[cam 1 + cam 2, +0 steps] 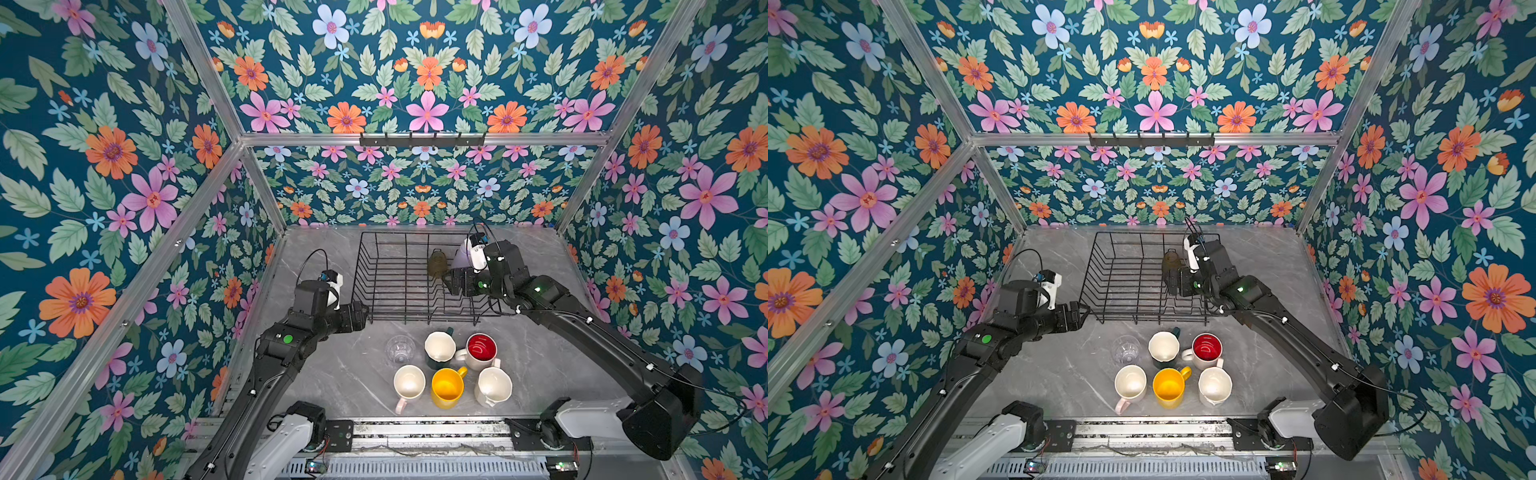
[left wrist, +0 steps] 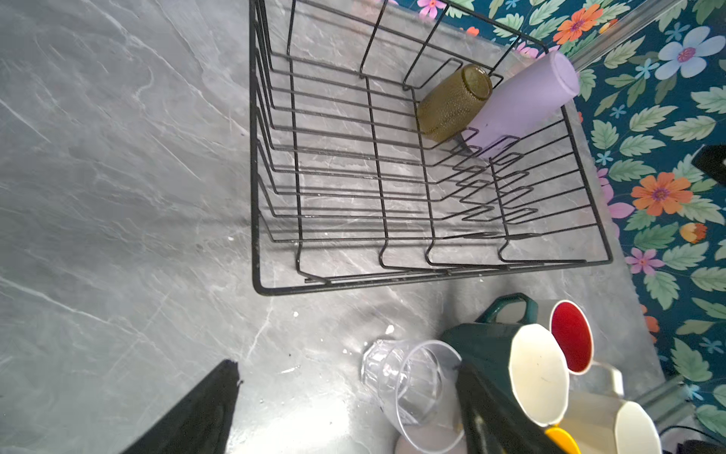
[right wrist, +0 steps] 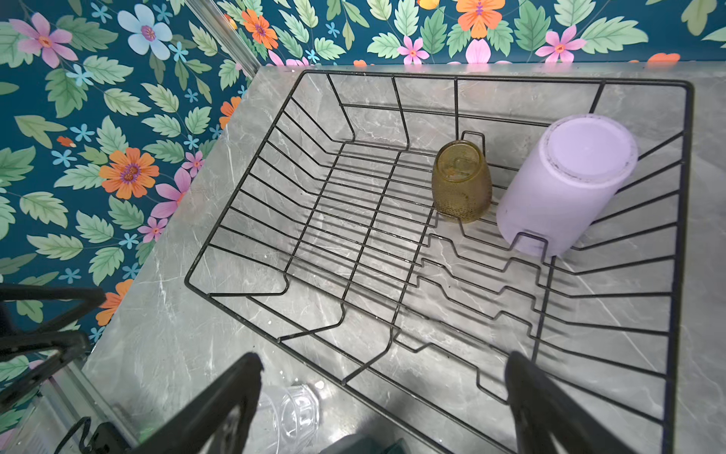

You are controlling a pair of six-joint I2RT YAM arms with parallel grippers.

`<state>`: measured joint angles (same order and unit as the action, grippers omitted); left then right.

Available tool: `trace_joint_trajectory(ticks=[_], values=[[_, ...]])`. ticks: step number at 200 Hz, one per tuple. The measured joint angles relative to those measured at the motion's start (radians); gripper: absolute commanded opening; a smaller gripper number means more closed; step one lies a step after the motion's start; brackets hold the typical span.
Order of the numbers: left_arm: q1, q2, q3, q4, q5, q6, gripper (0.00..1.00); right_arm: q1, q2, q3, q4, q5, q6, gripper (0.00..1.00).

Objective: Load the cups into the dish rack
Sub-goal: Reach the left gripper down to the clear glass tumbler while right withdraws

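Left gripper (image 1: 364, 316): spread, empty; fingers cut off in wrist view.
Right gripper (image 3: 383, 357): spread, empty.
Dish rack (image 3: 510, 77): olive-amber glass (image 3: 461, 184) and lilac tumbler (image 3: 565, 184) inverted inside; tumbler half-hidden from above.
Table (image 1: 340, 386): five mugs (image 1: 446, 388); clear glass (image 1: 400, 350) faint.

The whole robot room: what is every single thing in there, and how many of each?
dish rack: 1, black wire, far end of the table
lilac tumbler: 1, lilac, bottom up in the rack
olive-amber glass: 1, olive-amber, bottom up beside the tumbler
clear glass: 1, see-through, on the table before the rack
dark green mug: 1, cream inside, right of the clear glass
red-lined white mug: 1, right of the green mug
pale pink mug: 1, front row, left
yellow mug: 1, front row, middle
white mug: 1, front row, right
hook rail: 1, black, back frame bar
table: 1, grey marble
walls: teal, flowered
left gripper: 1, black, open, by the rack's near left corner
right gripper: 1, black, open, over the rack
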<state>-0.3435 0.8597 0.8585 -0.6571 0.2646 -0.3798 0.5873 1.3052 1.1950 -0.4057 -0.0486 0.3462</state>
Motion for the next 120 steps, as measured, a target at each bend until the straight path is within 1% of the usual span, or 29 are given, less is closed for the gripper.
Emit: trace_joint_trajectory(ticks=[20, 30, 58, 87, 101, 120], values=[[-0.019, 0.002, -0.020, -0.001, 0.025, -0.037, 0.79, 0.000, -0.014, -0.018, 0.016, 0.002, 0.004, 0.96], [-0.034, 0.005, -0.030, -0.002, 0.027, -0.044, 0.78, 0.000, -0.021, -0.025, 0.023, 0.005, 0.013, 0.96], [-0.113, 0.011, -0.055, -0.002, 0.017, -0.096, 0.75, 0.000, -0.047, -0.050, 0.034, 0.016, 0.013, 0.96], [-0.217, 0.050, -0.069, -0.002, -0.038, -0.147, 0.69, 0.000, -0.066, -0.074, 0.034, 0.026, 0.014, 0.96], [-0.240, 0.067, -0.077, -0.002, -0.058, -0.167, 0.66, 0.000, -0.072, -0.080, 0.034, 0.026, 0.014, 0.96], [-0.264, 0.089, -0.086, -0.002, -0.093, -0.182, 0.65, 0.000, -0.083, -0.089, 0.034, 0.026, 0.016, 0.96]])
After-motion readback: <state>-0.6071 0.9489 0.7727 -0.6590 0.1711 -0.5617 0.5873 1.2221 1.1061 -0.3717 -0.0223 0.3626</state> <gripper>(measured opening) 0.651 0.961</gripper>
